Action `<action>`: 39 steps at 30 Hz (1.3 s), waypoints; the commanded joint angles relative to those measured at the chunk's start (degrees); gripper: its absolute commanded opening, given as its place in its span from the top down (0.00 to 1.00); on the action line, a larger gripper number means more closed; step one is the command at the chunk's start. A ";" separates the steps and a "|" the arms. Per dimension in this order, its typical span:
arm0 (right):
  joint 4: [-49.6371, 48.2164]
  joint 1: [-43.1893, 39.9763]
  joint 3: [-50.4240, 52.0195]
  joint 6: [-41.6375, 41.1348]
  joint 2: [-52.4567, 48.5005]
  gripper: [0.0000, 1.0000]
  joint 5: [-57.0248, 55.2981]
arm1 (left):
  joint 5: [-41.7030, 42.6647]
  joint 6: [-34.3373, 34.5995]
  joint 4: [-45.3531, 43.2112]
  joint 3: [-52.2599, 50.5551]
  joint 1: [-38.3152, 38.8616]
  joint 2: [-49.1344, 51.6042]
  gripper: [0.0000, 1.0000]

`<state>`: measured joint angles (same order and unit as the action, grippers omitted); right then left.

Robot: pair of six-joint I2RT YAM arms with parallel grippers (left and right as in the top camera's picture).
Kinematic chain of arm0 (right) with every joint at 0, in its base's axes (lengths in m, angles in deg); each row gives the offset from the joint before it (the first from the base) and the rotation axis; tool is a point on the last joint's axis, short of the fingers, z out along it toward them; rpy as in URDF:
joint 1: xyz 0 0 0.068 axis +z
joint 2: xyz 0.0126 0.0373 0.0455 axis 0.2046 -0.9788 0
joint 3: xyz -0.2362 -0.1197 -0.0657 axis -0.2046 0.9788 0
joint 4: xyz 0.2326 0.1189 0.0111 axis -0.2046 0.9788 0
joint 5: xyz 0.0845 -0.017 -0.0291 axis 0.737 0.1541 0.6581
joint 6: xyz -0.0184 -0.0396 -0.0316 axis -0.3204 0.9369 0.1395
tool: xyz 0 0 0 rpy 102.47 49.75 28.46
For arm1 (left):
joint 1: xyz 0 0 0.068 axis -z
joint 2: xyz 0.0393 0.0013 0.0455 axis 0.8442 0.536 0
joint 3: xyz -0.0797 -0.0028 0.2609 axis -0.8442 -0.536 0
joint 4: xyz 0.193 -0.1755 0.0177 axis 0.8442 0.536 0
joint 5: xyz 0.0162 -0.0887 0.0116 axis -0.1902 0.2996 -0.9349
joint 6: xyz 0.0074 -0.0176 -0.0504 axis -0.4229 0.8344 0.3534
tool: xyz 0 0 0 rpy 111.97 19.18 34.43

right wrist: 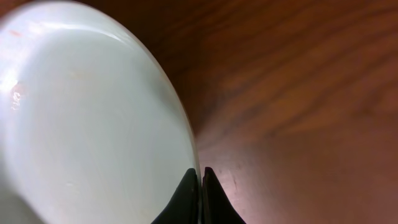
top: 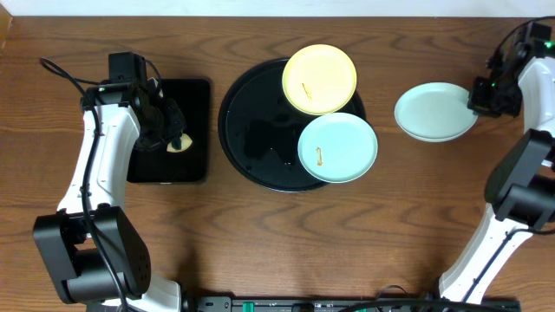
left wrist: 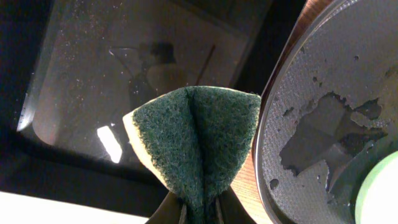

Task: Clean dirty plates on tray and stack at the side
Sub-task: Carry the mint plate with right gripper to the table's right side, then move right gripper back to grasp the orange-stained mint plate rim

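Right gripper (right wrist: 200, 171) pinches rim of mint plate (right wrist: 93, 124) (left gripper (left wrist: 199, 210): sponge (left wrist: 196, 134)).

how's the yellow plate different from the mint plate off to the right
The yellow plate sits on the black tray, orange smear showing, untouched. The mint plate is held over the table right of the tray, right tool pinching its rim. Both are small, round, face up.

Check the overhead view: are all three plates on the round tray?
No, only the yellow plate and one mint plate rest on the tray; the other mint plate is held over the table beside it.
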<state>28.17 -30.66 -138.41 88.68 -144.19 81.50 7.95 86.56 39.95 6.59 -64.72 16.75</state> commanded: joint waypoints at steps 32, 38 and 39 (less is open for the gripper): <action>26.43 23.89 -4.68 -4.00 10.21 0.58 8.90 | -0.55 -0.55 1.27 -0.98 -0.17 0.59 0.92; 20.41 30.69 -4.68 -8.83 10.14 0.01 -1.29 | -0.55 -0.55 1.22 -0.98 -0.17 0.59 0.92; 18.78 30.93 -4.68 -8.83 10.14 0.01 -1.29 | -0.55 -0.55 1.22 -0.98 -0.17 0.59 0.92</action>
<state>48.54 -0.15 -143.28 83.83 -133.55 86.55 7.95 86.56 41.04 6.59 -64.72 16.75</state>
